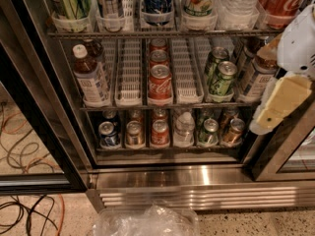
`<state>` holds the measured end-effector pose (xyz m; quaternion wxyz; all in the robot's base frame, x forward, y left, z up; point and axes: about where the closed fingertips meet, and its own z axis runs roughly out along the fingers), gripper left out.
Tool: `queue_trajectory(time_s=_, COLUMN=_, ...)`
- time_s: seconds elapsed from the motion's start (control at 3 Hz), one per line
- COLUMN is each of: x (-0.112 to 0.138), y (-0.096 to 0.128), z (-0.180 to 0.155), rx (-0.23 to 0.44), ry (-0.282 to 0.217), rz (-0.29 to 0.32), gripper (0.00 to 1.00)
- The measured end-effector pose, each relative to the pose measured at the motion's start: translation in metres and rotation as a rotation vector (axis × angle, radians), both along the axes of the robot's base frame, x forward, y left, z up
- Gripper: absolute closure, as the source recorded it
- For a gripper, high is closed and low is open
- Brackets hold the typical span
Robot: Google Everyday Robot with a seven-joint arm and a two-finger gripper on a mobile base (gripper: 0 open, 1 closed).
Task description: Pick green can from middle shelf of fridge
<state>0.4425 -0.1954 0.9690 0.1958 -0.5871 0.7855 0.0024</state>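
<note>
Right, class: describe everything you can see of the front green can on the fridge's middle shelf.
The front green can is a metal-looking soda can, green with pale lettering and a silver top with pull tab. It stands in a white lane on the middle shelf, its twin close behind. The end effector hangs to its right, apart from it.

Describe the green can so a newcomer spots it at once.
In the fridge, look at the middle shelf, left of the hand at the right edge. The green can stands frontmost in its lane, ahead of its twin; neighbours are red cans and brown bottles.
</note>
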Motion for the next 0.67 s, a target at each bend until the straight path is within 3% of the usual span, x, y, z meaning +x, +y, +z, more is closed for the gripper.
queue_trajectory(time_s=0.33, x=-0.007, y=0.035, z=-0.017, rx=0.203, ry=-0.009, rz=-0.077, gripper=0.0)
queue_trajectory(time_s=0.67, x=-0.022, y=0.081, z=-0.041, rx=0.402, ry=0.012, rz=-0.175, gripper=0.0)
